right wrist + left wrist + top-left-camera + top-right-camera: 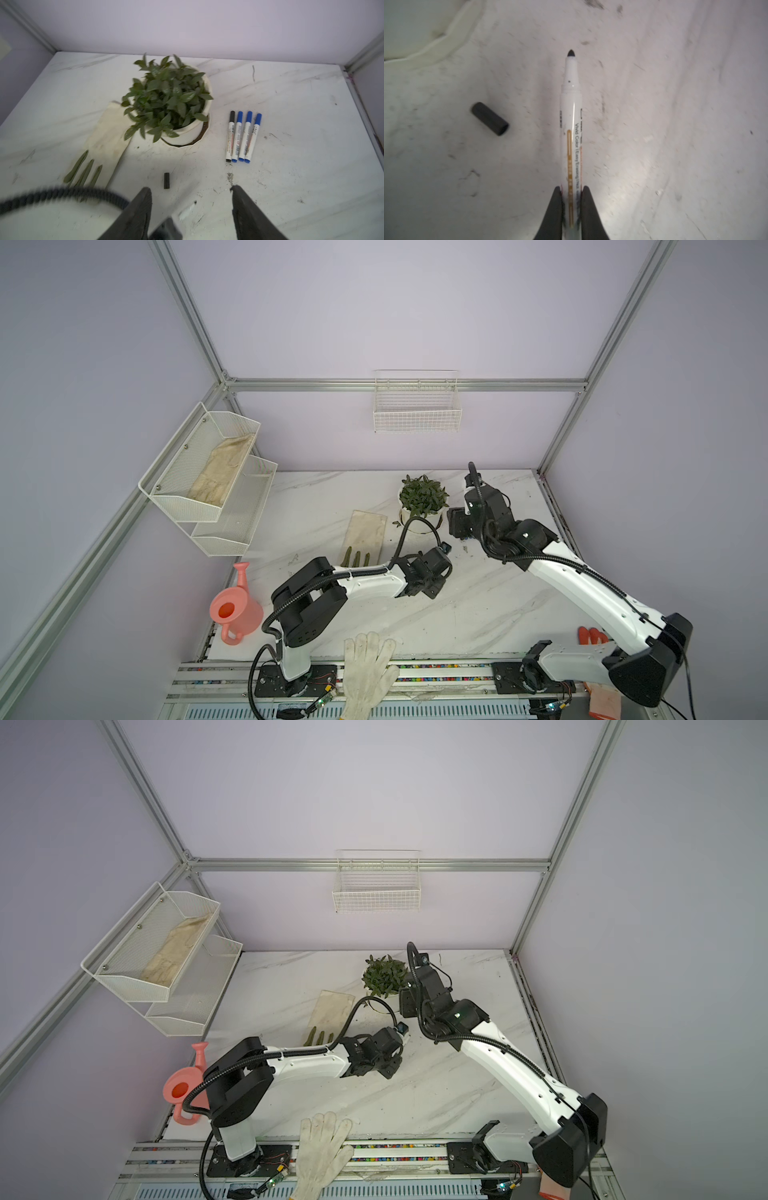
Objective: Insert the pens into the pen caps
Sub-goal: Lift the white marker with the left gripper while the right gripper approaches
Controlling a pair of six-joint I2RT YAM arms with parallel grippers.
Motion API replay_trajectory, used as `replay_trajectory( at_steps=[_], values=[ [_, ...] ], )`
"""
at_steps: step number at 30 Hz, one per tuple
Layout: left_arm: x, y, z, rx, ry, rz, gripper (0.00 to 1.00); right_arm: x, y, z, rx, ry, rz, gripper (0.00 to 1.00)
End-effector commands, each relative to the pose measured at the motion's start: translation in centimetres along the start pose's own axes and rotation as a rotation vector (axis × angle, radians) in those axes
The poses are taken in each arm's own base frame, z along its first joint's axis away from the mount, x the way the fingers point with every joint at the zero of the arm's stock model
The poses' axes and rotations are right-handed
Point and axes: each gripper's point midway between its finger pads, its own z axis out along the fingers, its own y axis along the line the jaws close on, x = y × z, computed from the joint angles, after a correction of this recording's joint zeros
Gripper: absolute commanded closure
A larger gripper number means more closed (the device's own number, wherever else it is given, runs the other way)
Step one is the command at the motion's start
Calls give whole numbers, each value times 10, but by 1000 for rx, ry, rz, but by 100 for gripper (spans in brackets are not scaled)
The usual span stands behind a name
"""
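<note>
My left gripper [572,188] is shut on a white-barrelled pen [571,128]. The pen is uncapped and its black tip points away from the fingers over the marble table. A black pen cap [490,118] lies loose on the table beside it; in the right wrist view this black pen cap [166,180] is just ahead of my right gripper [190,188], which is open and empty. Several capped pens [242,137], one black and three blue, lie side by side to the right of the plant. In both top views the left gripper [432,578] [384,1058] and right gripper [457,524] [409,1002] are near the table's middle.
A potted plant [168,99] stands close behind the cap, with a cream glove with olive-green fingers [104,141] to its left. A white knit glove [368,672] hangs over the front edge. A pink watering can [235,610] stands front left under a wall shelf [208,481].
</note>
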Motion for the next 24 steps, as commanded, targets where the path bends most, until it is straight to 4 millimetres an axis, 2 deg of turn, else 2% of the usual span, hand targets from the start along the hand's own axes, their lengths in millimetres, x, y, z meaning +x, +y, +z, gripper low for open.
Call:
replay_trajectory(
  at_steps=[1, 5, 10, 12, 15, 19, 24],
  values=[
    [-8, 3, -18, -79, -82, -103, 100, -5, 19, -29, -111, -83, -156, 33],
    [11, 22, -22, -133, -90, -200, 100, 9, 29, -25, -173, -45, -177, 33],
    [9, 43, -38, -220, -103, -201, 100, 2, 29, -15, -135, -36, -180, 33],
    [9, 49, -43, -227, -101, -211, 100, 6, 30, -7, -126, -11, -168, 33],
    [4, 58, -59, -249, -117, -200, 100, 22, 31, 19, -107, 92, -118, 33],
    [4, 69, -82, -255, -156, -230, 100, 55, 19, 61, -72, 263, 44, 39],
    [12, 80, -95, -265, -175, -240, 100, 90, 29, 88, -143, 344, 153, 42]
  ],
)
